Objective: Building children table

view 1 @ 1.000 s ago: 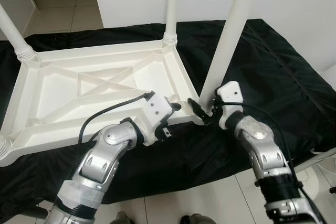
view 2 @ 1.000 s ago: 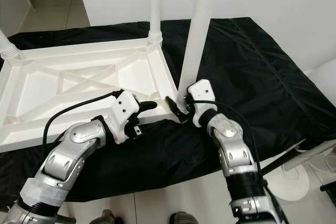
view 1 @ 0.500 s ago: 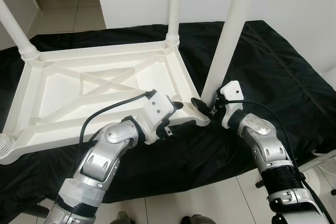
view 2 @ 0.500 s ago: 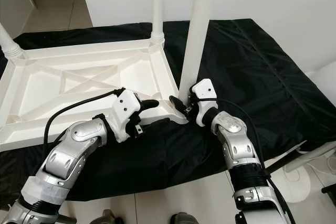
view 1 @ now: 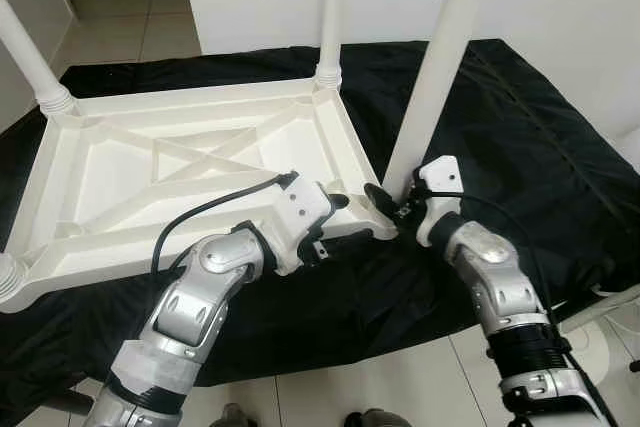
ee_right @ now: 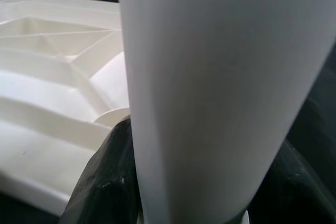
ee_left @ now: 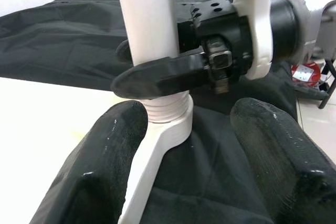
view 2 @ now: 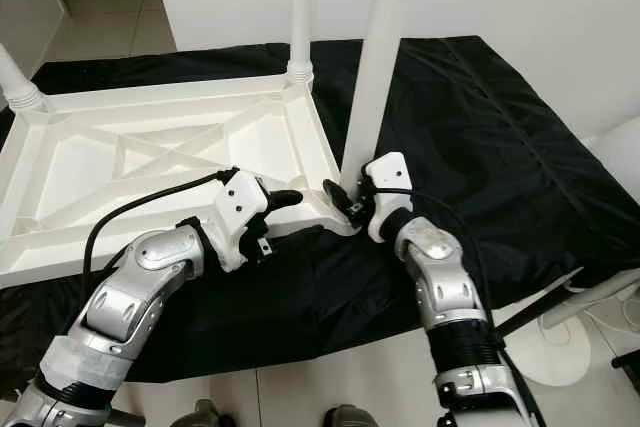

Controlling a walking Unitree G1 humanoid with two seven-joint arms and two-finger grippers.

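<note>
Left eye view: your tabletop (view 1: 190,162) lies upside down on the black cloth (view 1: 520,137), legs up at every corner you can see. Right gripper (ee_left: 157,72) has its fingers closed around the base of the near-right leg (view 1: 440,67), which sits in its corner socket. Left gripper (view 1: 335,209) hangs spread and empty just beside that corner. I'd judge you're on the final leg: seat it, then flip.

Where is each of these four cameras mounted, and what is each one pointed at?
Left eye: head, looking down at upturned table; both arms show.
Right eye: same scene, beside it.
Left wrist: along left gripper, at right gripper clamping leg.
Right wrist: along its fingers, at the leg.
Shared: the leg.
</note>
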